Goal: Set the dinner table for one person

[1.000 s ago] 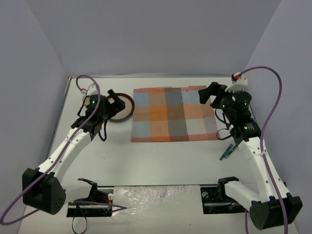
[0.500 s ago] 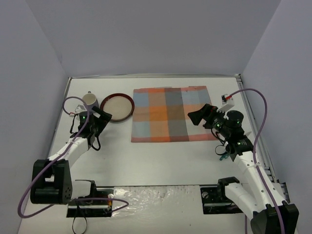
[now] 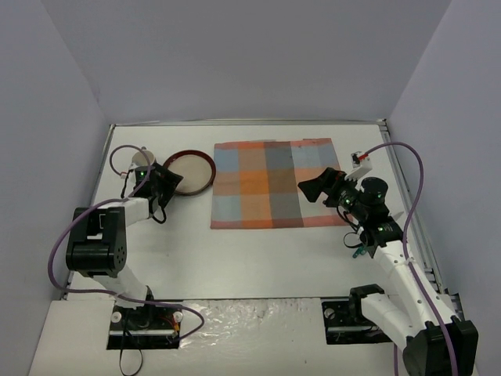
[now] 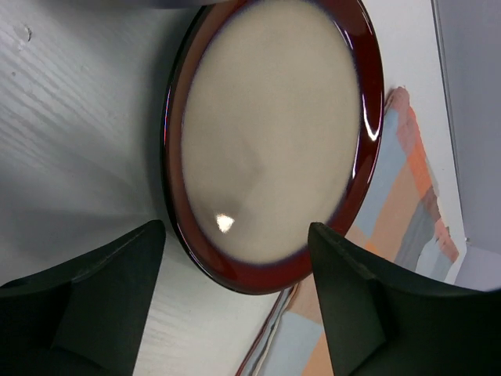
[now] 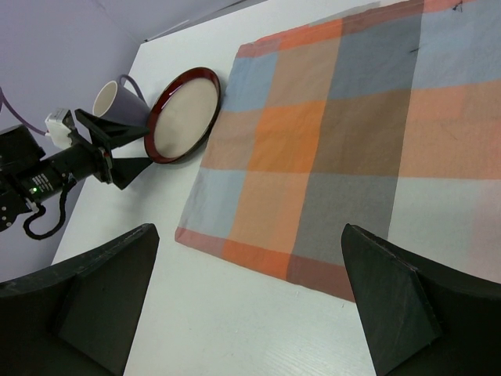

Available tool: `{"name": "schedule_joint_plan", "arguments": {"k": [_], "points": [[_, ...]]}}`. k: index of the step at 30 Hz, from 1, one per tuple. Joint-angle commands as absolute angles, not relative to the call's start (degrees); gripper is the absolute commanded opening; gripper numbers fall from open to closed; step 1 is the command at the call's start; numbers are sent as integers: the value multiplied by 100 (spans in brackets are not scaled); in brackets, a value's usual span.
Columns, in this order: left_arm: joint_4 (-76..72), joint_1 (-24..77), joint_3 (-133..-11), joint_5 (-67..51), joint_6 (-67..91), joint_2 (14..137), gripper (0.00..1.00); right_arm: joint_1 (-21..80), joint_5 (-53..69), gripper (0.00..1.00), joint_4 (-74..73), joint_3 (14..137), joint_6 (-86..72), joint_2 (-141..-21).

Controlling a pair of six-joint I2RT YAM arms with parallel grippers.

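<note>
Left hand spread, fingers flanking the red-rimmed plate; right hand spread over plaid mat.

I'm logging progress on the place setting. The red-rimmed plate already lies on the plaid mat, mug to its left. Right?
Not quite. The red-rimmed plate lies on the white table, just off the left edge of the plaid mat, not on it; the top view shows this. The mug is to its left.

Bright, even light; glare streaks the plate rim ahead of the left tool, its fingers dark, blurred.
</note>
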State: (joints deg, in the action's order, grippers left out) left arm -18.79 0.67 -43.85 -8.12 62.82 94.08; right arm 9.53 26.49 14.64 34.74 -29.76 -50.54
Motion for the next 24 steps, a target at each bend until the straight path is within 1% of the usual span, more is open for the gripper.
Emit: {"name": "schedule_joint_plan", "arguments": {"k": [1, 7, 15, 17, 22, 24], "points": [[-1882, 44, -4745, -773, 6336, 9534, 66, 1002, 2708, 100, 2056, 3604, -2874, -5089], [-1637, 44, -4712, -661, 6328, 9666, 55, 1011, 2707, 100, 2133, 3596, -2899, -5150], [-1413, 44, -4760, -555, 6278, 9888, 45, 1104, 2676, 100, 2264, 3603, -2944, -5272], [-1391, 44, -4756, -554, 6268, 9943, 38, 1123, 2617, 100, 2275, 3596, -2944, -5289], [-1389, 44, -4658, -503, 6211, 9923, 15, 1256, 2512, 100, 2342, 3604, -3021, -5429], [-1375, 44, -4652, -503, 6170, 9890, 8, 1358, 2485, 100, 2459, 3604, -3116, -5491]]}}
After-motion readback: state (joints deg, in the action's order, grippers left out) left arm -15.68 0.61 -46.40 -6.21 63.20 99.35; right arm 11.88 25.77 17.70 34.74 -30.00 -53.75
